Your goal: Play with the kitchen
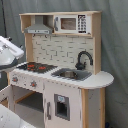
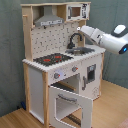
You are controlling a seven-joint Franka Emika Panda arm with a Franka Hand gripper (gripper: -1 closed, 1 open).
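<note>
The kitchen [image 2: 62, 60] stands on the wooden floor [image 2: 112, 107] against a grey curtain backdrop [image 1: 114, 50] and fills most of both exterior views. Layout from the second exterior view: black hob [image 2: 53, 59] with red rings on that view's left of the worktop, sink [image 2: 82, 50] with the black faucet [image 2: 75, 39] on its right, pegboard back [image 2: 52, 37] behind, grey hood [image 2: 48, 20] above the hob. The oven door [image 2: 70, 102] under the hob hangs open, hinged at its side and swung out, so the cavity is exposed; the smaller door [image 1: 61, 106] under the sink looks closed. The arm [image 2: 107, 39] reaches in from the second exterior view's right at faucet height, its white wrist pointing toward the faucet and sink. I'd guess that region is the target, since nothing else is near it. The end effector [image 2: 81, 31] sits close to the faucet top, but I can't tell whether it touches; its fingers are apart. In the first exterior view only a white arm segment [image 1: 10, 50] shows at the left edge, above the hob side. No loose props visible on the worktop. Risk as I see it: the faucet is thin and the unit is light, so a sideways push could shift the whole thing.
</note>
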